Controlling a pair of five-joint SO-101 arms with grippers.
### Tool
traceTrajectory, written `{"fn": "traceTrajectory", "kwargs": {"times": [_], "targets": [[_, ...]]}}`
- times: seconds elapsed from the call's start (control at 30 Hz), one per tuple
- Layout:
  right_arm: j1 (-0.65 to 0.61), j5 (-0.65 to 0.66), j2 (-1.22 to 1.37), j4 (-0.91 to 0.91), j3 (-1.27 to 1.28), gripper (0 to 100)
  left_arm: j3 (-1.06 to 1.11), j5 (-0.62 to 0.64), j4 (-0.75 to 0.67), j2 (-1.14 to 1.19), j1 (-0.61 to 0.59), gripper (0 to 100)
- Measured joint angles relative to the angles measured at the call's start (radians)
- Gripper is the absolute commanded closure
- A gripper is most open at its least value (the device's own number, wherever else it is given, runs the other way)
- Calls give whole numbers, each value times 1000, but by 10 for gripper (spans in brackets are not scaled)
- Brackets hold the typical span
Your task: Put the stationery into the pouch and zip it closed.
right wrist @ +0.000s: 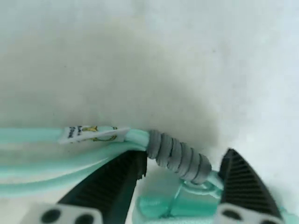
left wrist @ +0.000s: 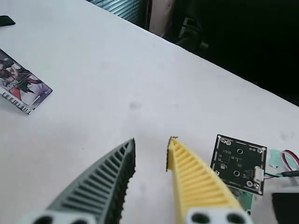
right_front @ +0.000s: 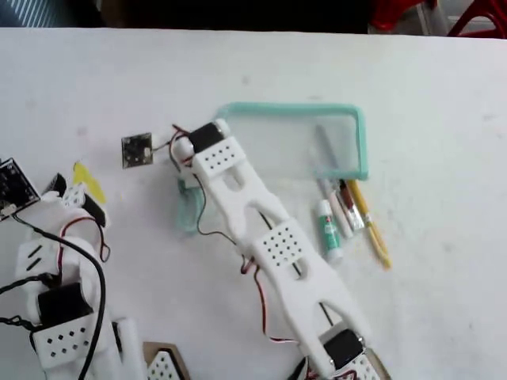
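White counter [right_front: 412,79] carries the mint-edged pouch [right_front: 269,142], stationery [right_front: 348,214] lying just beside it (not inside). Right end effector [right wrist: 185,157] is spread, straddling the grey zipper pull [right wrist: 173,151]; left end effector [left wrist: 152,142], spread and empty, sits well apart.

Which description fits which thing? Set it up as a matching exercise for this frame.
1. pouch
2. yellow pen
3. left gripper
4. right gripper

A. open over the bare table
B. lies outside the pouch, by its corner
C. open, either side of the grey zipper pull
D. clear with mint trim

Pairs: 1-D, 2-B, 3-A, 4-C.
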Motion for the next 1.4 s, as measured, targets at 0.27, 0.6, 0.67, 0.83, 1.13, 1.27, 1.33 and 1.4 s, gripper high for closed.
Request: {"fn": "traceTrajectory", "kwargs": {"times": [0.27,0.6,0.67,0.83,1.13,1.27,1.33,1.4], "targets": [[2,6,14,-2,-3,980,0,0,0,0,0,858],[18,-118,-32,107,-227,981,0,0,0,0,0,858],[38,-176,-95,107,-241,981,0,0,0,0,0,858],[92,-316,-267,107,-253,981,0,0,0,0,15,854],[146,-414,-525,17,-262,981,0,-153,0,0,209,853],[230,-414,-609,-74,-264,981,12,-180,0,0,233,853],[265,-414,-638,-107,-264,981,21,-183,0,0,235,853],[281,-419,-666,-120,-264,981,21,-183,0,0,235,853]]}}
